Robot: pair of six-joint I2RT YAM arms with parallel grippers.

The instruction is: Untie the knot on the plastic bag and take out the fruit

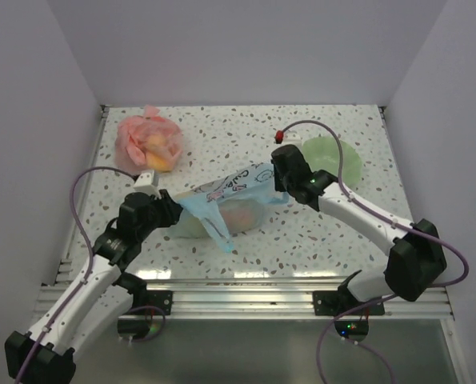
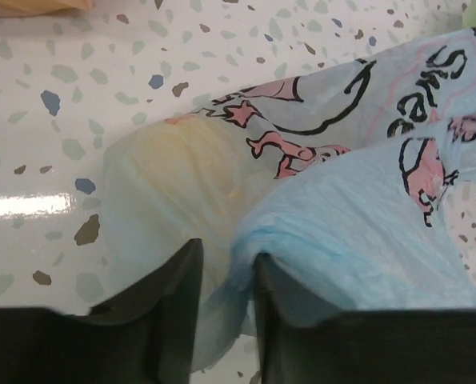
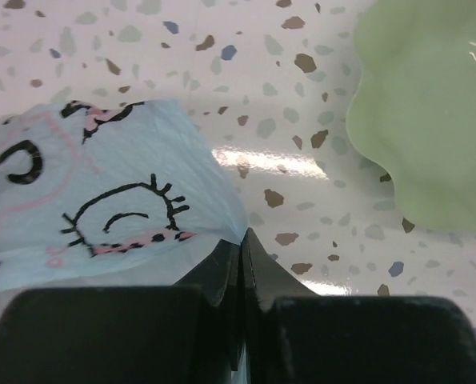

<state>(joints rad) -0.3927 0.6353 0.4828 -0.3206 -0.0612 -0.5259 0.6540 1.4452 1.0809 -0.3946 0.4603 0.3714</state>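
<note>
Lying stretched, plastic bag (image 1: 230, 200), pink bag (image 1: 148, 142) left, green plate (image 1: 335, 158) right.

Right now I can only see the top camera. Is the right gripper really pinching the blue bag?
Observer: Yes. Its wrist camera shows the right gripper shut on a corner of the plastic bag.
Operator: And the left one?
Observer: The left gripper has a bunched blue fold loose between its fingers.
Operator: Is the bag touching that green thing?
Observer: No. The right wrist view shows bare speckled table between the bag and the green plate.
</note>
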